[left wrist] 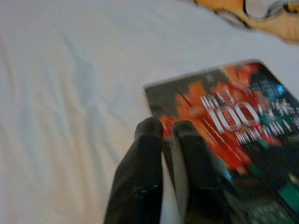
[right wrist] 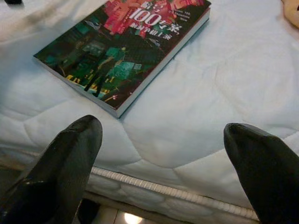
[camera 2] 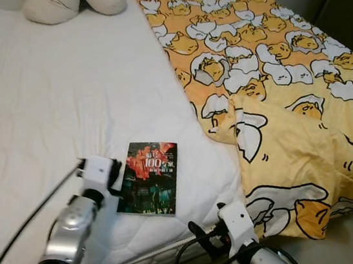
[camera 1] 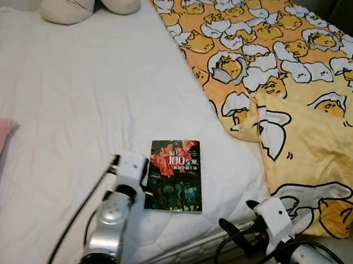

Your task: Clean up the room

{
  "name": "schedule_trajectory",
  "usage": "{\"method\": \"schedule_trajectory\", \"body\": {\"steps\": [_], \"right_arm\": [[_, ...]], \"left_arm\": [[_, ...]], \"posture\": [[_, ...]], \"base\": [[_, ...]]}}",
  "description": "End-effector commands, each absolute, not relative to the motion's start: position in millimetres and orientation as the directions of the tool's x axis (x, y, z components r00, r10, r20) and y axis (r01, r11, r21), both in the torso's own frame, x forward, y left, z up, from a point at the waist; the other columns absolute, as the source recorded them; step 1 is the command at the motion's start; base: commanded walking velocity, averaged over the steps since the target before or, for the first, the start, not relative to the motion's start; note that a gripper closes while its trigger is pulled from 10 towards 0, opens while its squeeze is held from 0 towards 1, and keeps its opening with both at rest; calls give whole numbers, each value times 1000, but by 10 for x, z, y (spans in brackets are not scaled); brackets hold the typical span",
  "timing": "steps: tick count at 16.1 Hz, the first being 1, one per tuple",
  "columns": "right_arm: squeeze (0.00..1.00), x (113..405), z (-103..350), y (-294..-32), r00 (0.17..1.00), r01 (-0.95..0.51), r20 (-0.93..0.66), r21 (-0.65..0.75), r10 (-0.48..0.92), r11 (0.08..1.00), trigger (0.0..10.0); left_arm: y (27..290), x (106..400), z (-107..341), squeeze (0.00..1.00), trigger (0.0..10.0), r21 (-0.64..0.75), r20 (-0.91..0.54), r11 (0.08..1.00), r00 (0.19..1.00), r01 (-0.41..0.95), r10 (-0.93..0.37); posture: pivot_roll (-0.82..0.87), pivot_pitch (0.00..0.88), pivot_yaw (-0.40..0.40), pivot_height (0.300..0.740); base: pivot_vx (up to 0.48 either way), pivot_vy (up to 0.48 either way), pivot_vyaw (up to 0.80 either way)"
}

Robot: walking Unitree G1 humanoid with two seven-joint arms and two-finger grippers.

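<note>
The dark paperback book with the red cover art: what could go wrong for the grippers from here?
The left gripper has its fingers nearly together on the dark paperback book, at the cover's corner; it might push the book sideways on the white quilted mattress without gripping it. The book lies near the mattress edge, so it could slide off. The right gripper waits open below.

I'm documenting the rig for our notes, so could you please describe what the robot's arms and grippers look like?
Both arms are silver metal with black joints, white wrist housings and looping black cables. The left gripper and right gripper each have two long, rounded, glossy black fingers.
</note>
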State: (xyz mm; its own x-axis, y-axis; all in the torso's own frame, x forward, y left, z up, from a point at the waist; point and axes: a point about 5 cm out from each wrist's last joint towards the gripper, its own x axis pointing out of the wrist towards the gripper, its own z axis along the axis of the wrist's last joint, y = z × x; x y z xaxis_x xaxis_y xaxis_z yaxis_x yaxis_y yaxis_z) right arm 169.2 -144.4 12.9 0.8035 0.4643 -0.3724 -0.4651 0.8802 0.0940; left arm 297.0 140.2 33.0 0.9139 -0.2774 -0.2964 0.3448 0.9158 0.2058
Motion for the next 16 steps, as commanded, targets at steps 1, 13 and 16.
{"method": "schedule_trajectory", "body": {"steps": [1,13,16], "right_arm": [[0,1673,155,-1521,820,-445,-363,84,443,892,10000],[0,1506,86,-1512,800,-451,-395,100,451,887,10000],[0,1492,87,-1509,798,-452,-397,102,453,886,10000]], "left_arm": [[1339,2984,288,1000,10000,215,-321,908,904,359,-282],[1312,3006,87,1000,10000,162,-410,936,884,314,-225],[1322,2964,12,1000,10000,147,-454,939,865,310,-214]], "posture": [[-58,27,-82,740],[-81,86,-90,740],[-89,92,-91,740]], "base": [[0,0,0],[0,0,0],[0,0,0]]}}
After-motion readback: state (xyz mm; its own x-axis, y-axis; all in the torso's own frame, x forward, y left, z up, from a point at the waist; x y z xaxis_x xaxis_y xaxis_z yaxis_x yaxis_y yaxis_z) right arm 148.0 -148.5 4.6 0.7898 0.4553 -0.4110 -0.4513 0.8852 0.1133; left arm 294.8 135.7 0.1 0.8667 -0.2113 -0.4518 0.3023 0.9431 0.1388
